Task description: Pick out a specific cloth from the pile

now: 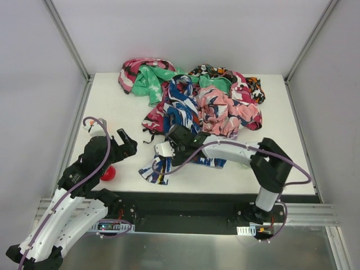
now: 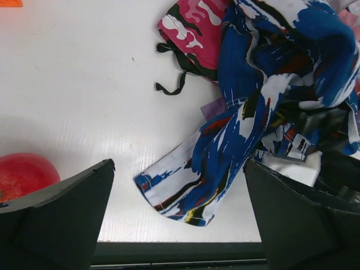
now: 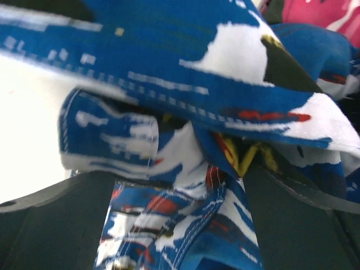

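The pile (image 1: 197, 98) of patterned garments lies at the back middle of the table. A blue-white patterned cloth (image 1: 179, 109) trails from it toward the front edge. Of the lilac cloth I see only a small patch (image 2: 214, 107), peeking from under the blue-white cloth (image 2: 242, 124) in the left wrist view. My right gripper (image 1: 167, 151) reaches left across the table. Its jaws stand wide apart with the blue-white cloth (image 3: 185, 185) bunched between them. My left gripper (image 1: 130, 143) is open and empty, left of the cloth's tail (image 2: 174, 188).
A red ball (image 1: 108, 173) lies near the left arm and shows in the left wrist view (image 2: 22, 174). A small white-and-orange object (image 1: 90, 121) sits at the left. White walls surround the table (image 1: 112, 112); its black front edge (image 1: 197, 197) is close.
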You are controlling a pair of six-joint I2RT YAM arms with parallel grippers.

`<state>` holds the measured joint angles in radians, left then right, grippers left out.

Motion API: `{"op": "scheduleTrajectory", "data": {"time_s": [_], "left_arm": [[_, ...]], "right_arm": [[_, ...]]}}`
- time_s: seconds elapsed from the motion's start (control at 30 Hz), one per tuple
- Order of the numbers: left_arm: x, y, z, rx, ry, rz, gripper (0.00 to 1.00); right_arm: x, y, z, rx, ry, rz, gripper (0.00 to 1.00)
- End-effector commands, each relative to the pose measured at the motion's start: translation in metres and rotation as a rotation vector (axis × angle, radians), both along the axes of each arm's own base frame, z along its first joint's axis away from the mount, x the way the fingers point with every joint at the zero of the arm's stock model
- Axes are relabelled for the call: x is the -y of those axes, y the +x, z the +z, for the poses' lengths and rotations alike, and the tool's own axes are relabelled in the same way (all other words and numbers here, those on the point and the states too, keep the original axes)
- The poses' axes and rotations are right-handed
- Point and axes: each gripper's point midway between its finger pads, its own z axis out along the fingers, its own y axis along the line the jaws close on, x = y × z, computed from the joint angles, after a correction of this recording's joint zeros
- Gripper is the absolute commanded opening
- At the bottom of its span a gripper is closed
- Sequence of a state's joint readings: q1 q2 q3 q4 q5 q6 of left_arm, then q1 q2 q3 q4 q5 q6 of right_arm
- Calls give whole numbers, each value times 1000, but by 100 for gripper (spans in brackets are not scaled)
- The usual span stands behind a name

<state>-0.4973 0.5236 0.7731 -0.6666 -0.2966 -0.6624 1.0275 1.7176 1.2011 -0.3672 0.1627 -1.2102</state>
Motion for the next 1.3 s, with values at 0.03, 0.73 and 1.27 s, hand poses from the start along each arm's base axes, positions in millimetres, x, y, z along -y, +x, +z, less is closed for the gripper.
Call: {"op": "scheduleTrajectory", "data": {"time_s": [0.03, 0.73, 1.27], "left_arm": [[-1, 4, 0, 9, 5, 16, 99], [0, 22, -2, -4, 53, 43, 99], [122, 78, 9, 49, -90, -460, 99]], "right_arm": [[-22, 57, -15, 67, 69, -72, 96], [49, 202, 166, 268, 624, -838, 1], [223, 321, 32, 39, 622, -1620, 1]]}}
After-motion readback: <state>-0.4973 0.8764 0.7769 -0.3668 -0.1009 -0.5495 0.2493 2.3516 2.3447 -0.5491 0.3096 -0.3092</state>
